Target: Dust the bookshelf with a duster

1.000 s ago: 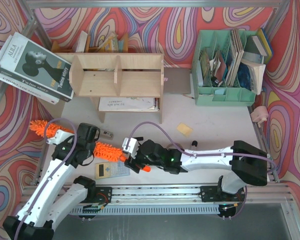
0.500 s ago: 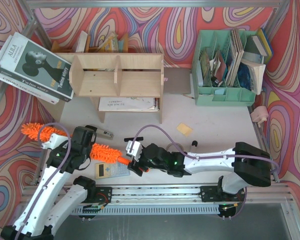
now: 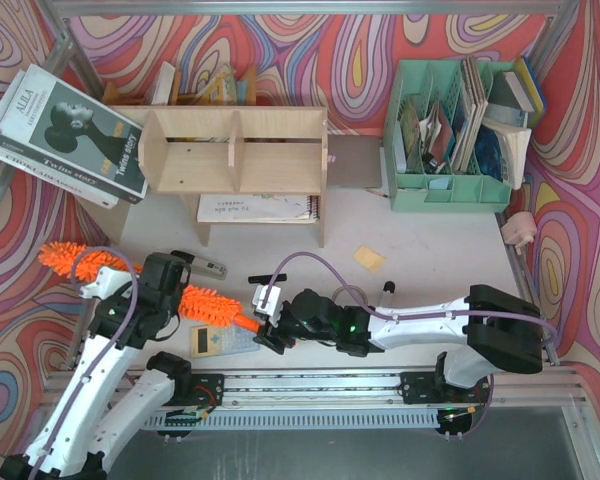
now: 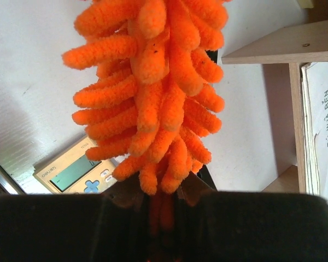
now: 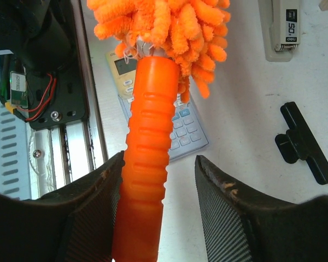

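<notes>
The table (image 3: 430, 250) carries the bookshelf (image 3: 235, 150), well beyond both hands. The left hand (image 3: 165, 290) is clamped tight on the duster (image 3: 208, 303) at its fluff. The right hand (image 5: 158, 164) straddles the handle (image 5: 147, 136), parted: one finger touching, the other clear.

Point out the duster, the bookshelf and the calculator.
duster (image 3: 210, 303): top view, fluffy orange head.
bookshelf (image 3: 280, 167): top view, bare shelf board.
calculator (image 4: 74, 172): left wrist view, its display.

Table (image 3: 430, 262): bookshelf (image 3: 270, 165), file organizer (image 3: 445, 192), calculator (image 3: 210, 341), stapler (image 3: 212, 267), notebook (image 3: 250, 208).
</notes>
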Controlling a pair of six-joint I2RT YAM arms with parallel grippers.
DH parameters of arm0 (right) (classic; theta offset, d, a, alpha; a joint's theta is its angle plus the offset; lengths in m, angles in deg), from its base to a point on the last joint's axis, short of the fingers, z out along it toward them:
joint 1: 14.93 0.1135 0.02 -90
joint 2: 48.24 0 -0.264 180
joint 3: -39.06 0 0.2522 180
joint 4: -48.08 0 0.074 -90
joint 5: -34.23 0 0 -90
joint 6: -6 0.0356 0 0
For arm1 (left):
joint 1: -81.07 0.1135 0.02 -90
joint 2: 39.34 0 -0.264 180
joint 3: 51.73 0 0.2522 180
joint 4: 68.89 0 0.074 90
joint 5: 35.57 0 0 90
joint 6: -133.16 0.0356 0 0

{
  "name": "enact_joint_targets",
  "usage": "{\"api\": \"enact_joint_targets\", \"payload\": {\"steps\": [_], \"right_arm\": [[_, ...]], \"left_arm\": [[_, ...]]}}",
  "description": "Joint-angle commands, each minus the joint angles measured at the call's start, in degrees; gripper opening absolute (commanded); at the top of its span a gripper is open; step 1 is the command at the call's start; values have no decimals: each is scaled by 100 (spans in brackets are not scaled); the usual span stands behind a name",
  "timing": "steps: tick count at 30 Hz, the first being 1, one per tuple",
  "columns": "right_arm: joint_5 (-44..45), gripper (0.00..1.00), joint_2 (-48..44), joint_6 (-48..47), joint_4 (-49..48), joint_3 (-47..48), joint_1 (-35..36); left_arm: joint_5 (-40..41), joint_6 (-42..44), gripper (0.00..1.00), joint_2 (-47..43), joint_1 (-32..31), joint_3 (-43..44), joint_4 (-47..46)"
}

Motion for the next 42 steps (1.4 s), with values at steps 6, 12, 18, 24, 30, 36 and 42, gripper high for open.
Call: {"api": "enact_joint_targets", "payload": {"steps": [6,12,18,24,30,36,42], "right_arm": [[229,34,27,-10,-115,-46,-9],[419,22,41,-28,-32,2,-14],[619,11,108,-15,43,60,-12],[702,0,38,60,42,79,-11],[626,0,-209,29,99,101,-5],[626,0,-437,-71,228,101,46],[631,0,-766,-158,449,-8,101]], "left_arm": [[199,4,0,-163,-19,343,352],[311,-104,0,-338,-13,327,537],[363,-185,0,-589,-19,278,621],[392,-191,9,-654,-18,253,714],[621,-162,55,-859,-17,331,920],[1429,105,90,-1240,-11,1031,1696],[2291,1200,98,-1477,-17,2179,2053]]}}
